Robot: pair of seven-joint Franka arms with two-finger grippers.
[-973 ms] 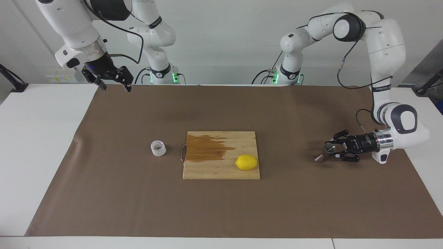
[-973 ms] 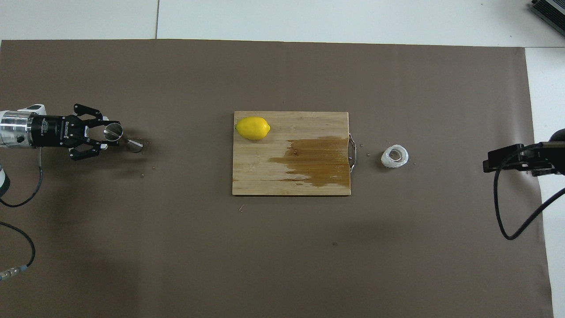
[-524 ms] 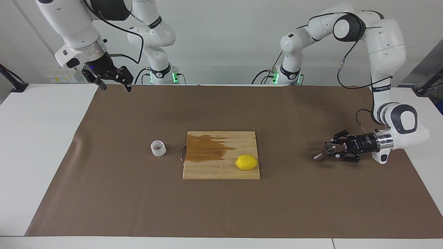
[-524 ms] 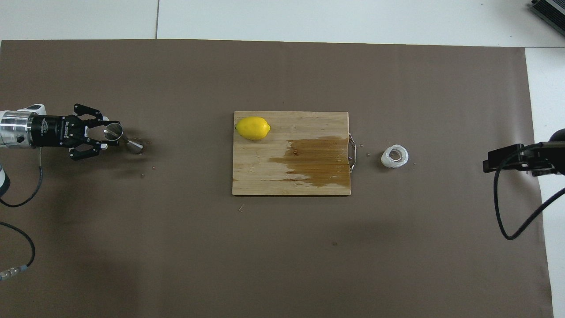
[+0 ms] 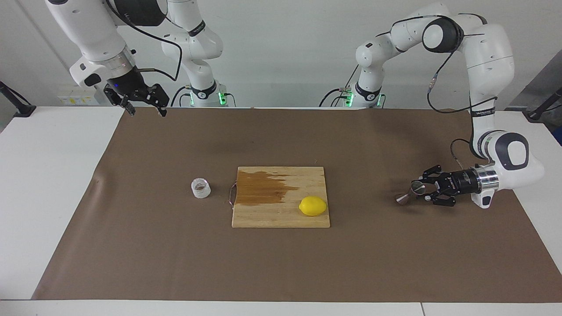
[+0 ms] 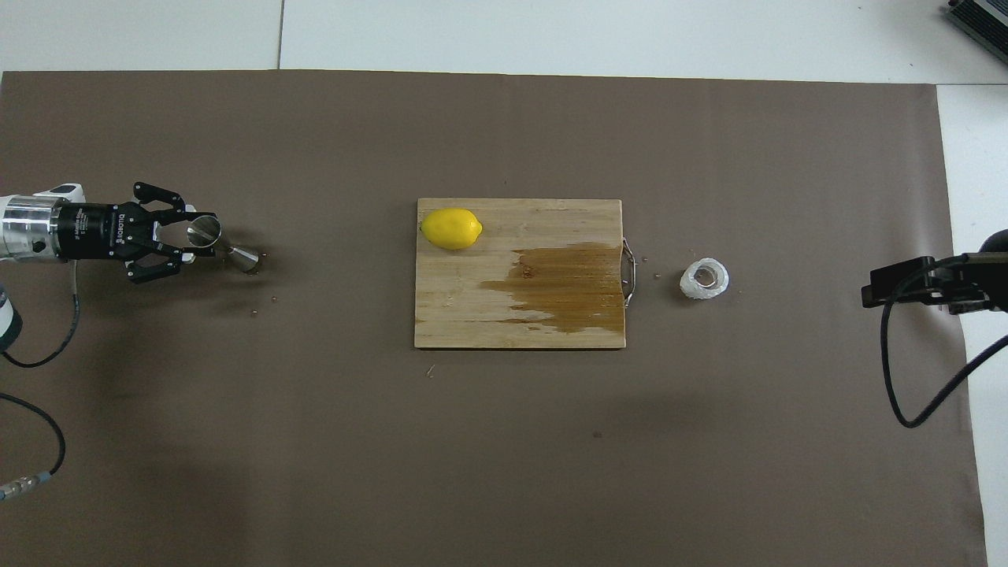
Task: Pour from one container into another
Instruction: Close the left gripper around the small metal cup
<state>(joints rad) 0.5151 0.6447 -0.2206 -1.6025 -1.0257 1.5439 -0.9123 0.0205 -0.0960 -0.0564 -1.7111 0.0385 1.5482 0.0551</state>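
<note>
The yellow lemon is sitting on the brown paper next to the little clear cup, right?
Not quite. The overhead view shows the lemon sitting on the wooden cutting board, at the corner away from the clear cup. The cup stands on the brown paper beside the board's handle end.

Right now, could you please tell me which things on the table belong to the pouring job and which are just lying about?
Job: cup; jigger, gripped by the left tool.
Lying about: lemon; board, stained wet.
</note>
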